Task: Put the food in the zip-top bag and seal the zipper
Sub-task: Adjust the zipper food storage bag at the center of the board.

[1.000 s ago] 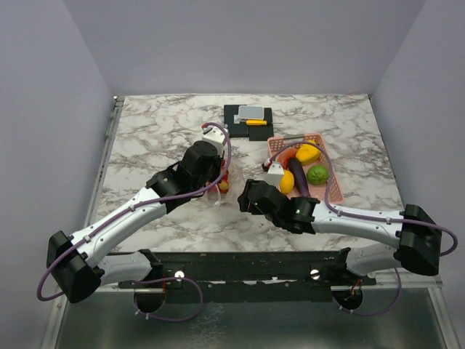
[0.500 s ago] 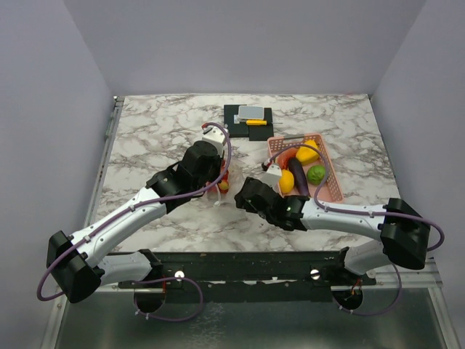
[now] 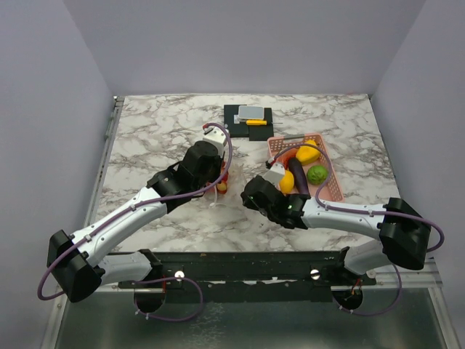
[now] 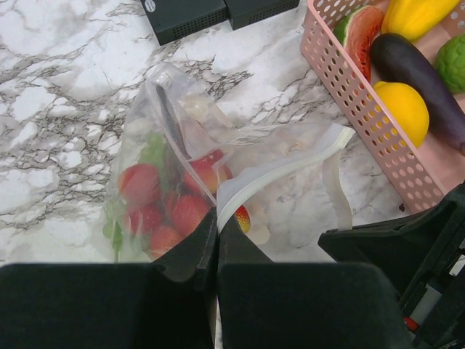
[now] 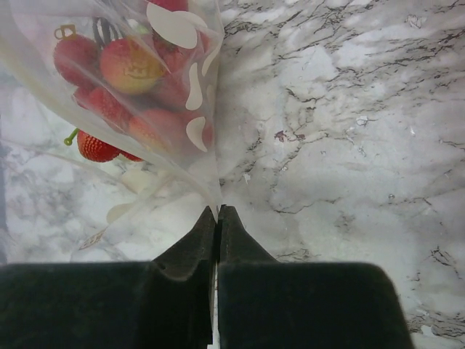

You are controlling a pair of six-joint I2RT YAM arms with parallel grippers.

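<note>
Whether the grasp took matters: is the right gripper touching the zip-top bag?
Touching: right wrist view shows the right gripper pinching a corner of the zip-top bag.

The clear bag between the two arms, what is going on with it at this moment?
Both arms hold the zip-top bag. The left end effector is shut on one edge by the zipper, and the right end effector is shut on another edge. Red strawberries are inside the bag, and its mouth looks open, not sealed. The pink basket beside it holds an eggplant and a yellow fruit, among other pieces.
</note>
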